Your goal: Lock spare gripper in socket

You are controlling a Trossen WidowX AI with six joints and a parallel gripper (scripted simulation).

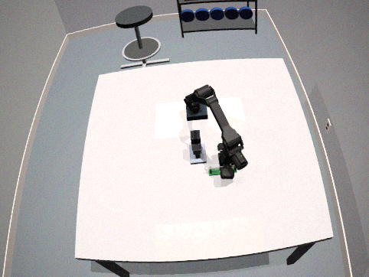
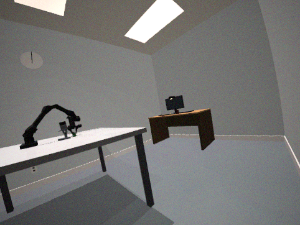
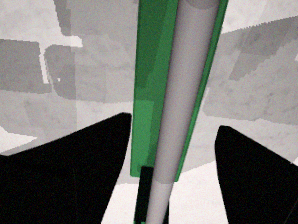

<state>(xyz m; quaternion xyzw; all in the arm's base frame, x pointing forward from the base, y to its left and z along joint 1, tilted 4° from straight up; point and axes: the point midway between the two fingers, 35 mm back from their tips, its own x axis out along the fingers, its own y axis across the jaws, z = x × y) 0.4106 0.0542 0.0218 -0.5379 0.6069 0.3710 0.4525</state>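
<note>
The grey lock pin lies lengthwise along a green holder on the table. My gripper is open just over the holder, with one finger on each side of the pin and a gap to both. Its fingertips are hidden in the top view. The mount's pale base plate stands left of the gripper in that view, carrying a dark upright with a blocky dark body. The body also shows as a grey block. The socket's details are too small to tell.
The arm's own base stands behind the mount on the white table. The mount's upright rises close beside my gripper. A stool and a rack with blue discs stand beyond the table, and a desk stands apart.
</note>
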